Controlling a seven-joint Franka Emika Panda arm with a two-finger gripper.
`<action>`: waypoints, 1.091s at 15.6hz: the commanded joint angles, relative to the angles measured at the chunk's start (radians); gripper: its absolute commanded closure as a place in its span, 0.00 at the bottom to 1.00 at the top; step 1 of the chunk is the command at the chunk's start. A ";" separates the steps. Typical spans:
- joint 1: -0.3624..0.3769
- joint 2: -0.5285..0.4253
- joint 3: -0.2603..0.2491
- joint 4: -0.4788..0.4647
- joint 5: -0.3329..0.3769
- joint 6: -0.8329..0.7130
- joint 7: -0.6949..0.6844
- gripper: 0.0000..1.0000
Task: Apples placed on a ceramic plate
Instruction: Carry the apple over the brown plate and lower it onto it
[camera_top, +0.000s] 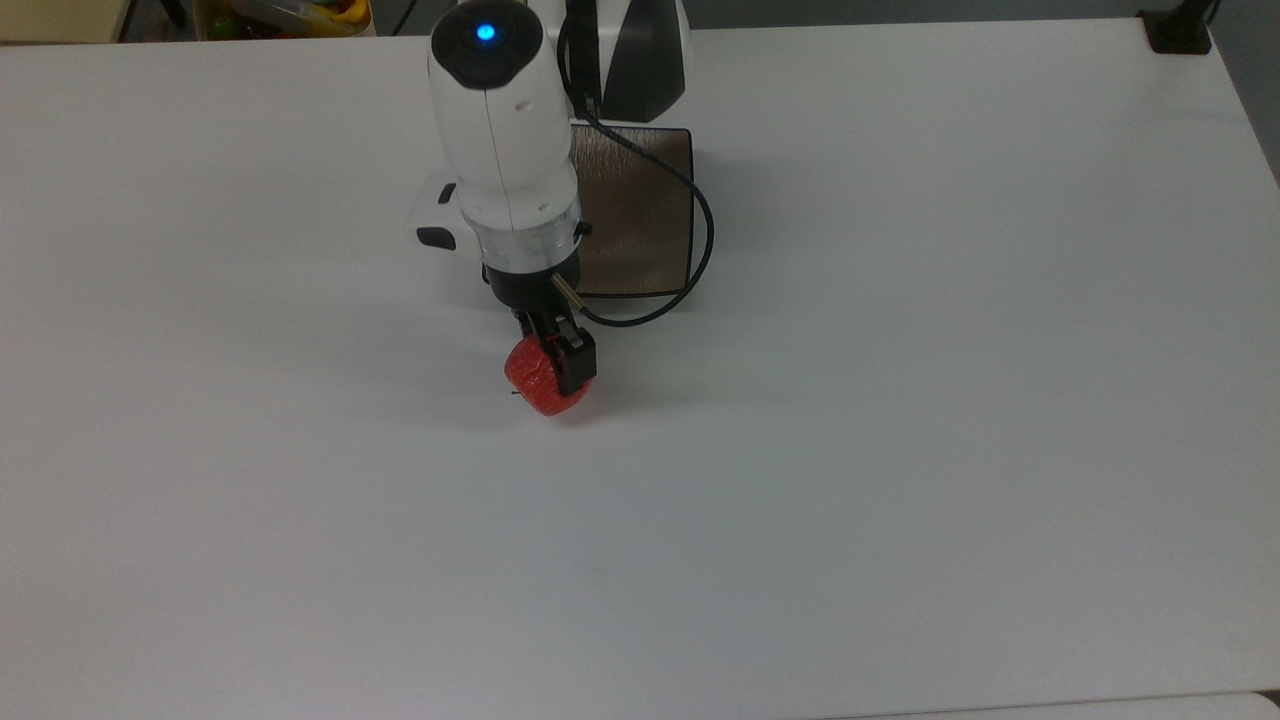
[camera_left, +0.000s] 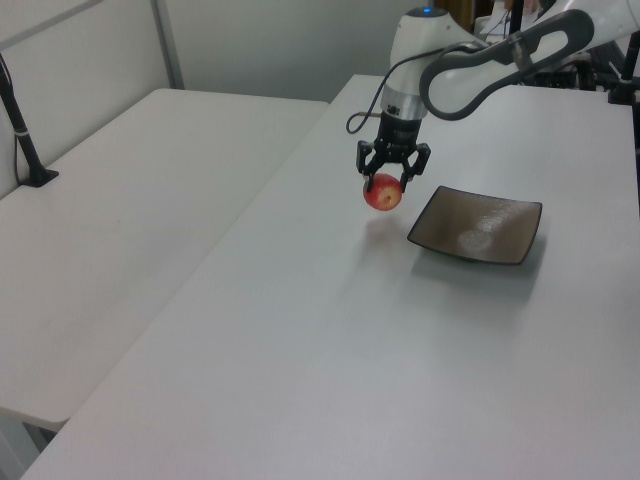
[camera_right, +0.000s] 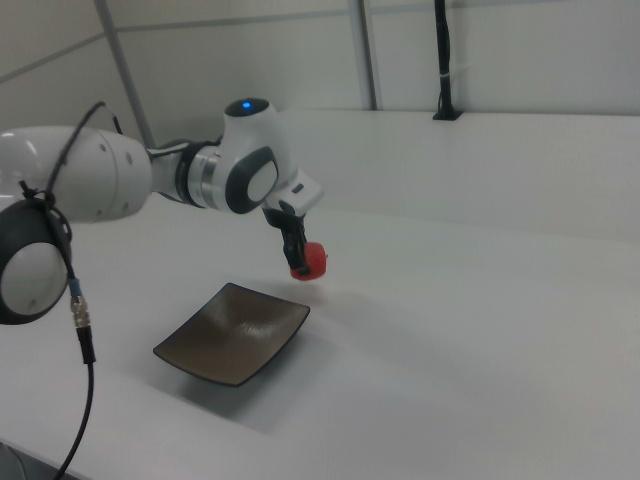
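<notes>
The small red apple (camera_top: 538, 380) (camera_left: 383, 195) (camera_right: 312, 260) hangs a little above the white table, and my gripper (camera_top: 553, 365) (camera_left: 390, 178) (camera_right: 297, 256) is shut on it from above. In the left view its shadow falls on the table just below it. The square brown-grey plate (camera_top: 640, 215) (camera_left: 478, 226) (camera_right: 233, 332) lies flat with nothing on it. The apple is beside the plate: to the left of it in the left view, above and to the right of it in the right view. My arm hides the plate's left part in the top view.
The white table (camera_top: 900, 400) stretches wide on all sides of the plate. A black cable (camera_top: 695, 250) loops from my wrist over the plate. A black post base (camera_top: 1180, 30) stands at the top view's far right corner. A second table (camera_left: 120, 230) adjoins on the left view's left.
</notes>
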 joint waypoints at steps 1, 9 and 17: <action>-0.003 -0.155 0.010 -0.129 -0.012 0.009 -0.057 0.52; 0.029 -0.352 0.014 -0.342 0.003 -0.021 -0.219 0.49; 0.038 -0.349 0.027 -0.342 0.005 -0.100 -0.256 0.35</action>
